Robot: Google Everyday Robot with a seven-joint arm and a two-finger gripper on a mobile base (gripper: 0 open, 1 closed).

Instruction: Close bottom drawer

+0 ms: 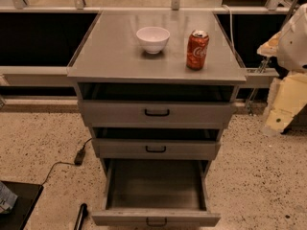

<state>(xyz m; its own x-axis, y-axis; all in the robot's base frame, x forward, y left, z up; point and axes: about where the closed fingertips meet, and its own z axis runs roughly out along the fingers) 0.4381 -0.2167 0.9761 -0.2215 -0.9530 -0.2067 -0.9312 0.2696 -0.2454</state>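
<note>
The bottom drawer [156, 188] gapes open; the gripper [279, 110] hangs well to its right, its jaws wide open. Best to push the front's middle squarely, straight in.

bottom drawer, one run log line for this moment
bottom drawer: pulled far out, empty | gripper: right of cabinet, not touching it | on top: white bowl, red can | close: not yet done
</note>
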